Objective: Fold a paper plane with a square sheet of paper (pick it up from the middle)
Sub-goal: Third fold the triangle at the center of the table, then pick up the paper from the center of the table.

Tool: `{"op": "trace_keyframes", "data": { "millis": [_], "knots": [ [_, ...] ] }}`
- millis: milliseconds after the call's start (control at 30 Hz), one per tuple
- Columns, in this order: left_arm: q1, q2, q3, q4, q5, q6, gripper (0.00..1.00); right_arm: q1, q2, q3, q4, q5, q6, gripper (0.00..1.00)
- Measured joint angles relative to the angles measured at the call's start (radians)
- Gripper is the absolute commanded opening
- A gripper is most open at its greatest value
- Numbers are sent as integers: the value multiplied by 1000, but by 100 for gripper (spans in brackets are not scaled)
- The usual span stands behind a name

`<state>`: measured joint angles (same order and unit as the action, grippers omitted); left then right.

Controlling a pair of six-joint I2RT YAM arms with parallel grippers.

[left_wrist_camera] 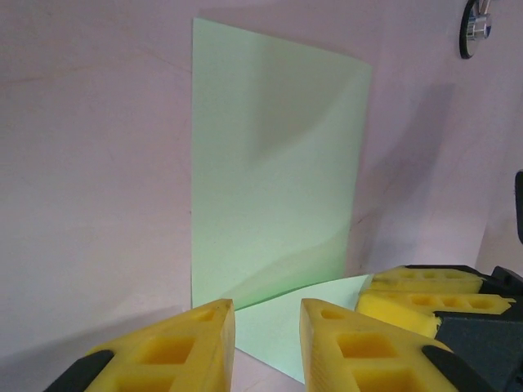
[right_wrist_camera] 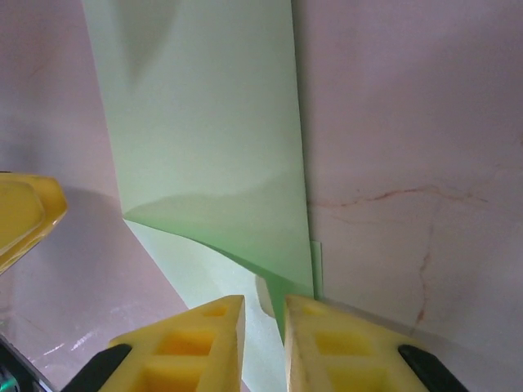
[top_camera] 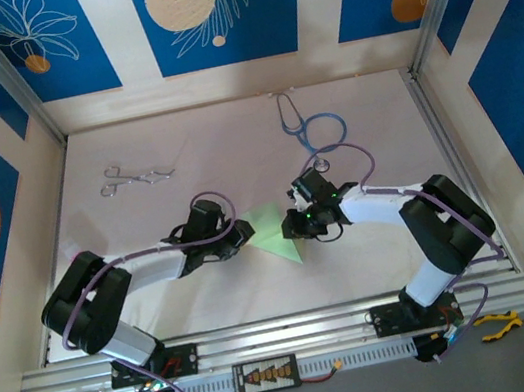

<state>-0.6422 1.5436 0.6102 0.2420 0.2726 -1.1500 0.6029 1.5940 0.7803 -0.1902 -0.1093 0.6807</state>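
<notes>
The square sheet of paper, pale green, lies on the table between my two grippers. It is folded over, with a curved upper layer above a flat lower flap. A paper plane is out of view. My left gripper stands at the sheet's left edge. Its yellow fingers are apart, with the flap's corner showing in the gap. My right gripper is at the sheet's right side. There the fingers leave a narrow gap, and the fold's edge dips into it.
A blue stethoscope lies at the back right, its metal chest piece in the left wrist view's corner. Metal forceps lie at the back left. The pale tabletop is ringed by frame rails and patterned walls.
</notes>
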Motion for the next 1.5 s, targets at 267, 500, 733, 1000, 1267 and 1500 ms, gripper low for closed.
{"op": "trace_keyframes", "data": {
  "millis": [267,500,733,1000,1267,1500],
  "knots": [
    [11,0,0,-23,8,8,28,0,0,2,3,-15,-10,14],
    [19,0,0,-26,15,11,27,0,0,2,19,-51,-18,15],
    [24,0,0,-27,15,25,27,0,6,2,26,-69,-26,5],
    [43,0,0,-42,21,29,35,-1,-5,2,51,-107,-24,2],
    [73,4,0,-42,61,32,40,-24,-85,-35,142,-178,6,1],
    [77,40,0,-2,102,19,41,-58,-89,-84,203,-225,39,0]
  ]
}}
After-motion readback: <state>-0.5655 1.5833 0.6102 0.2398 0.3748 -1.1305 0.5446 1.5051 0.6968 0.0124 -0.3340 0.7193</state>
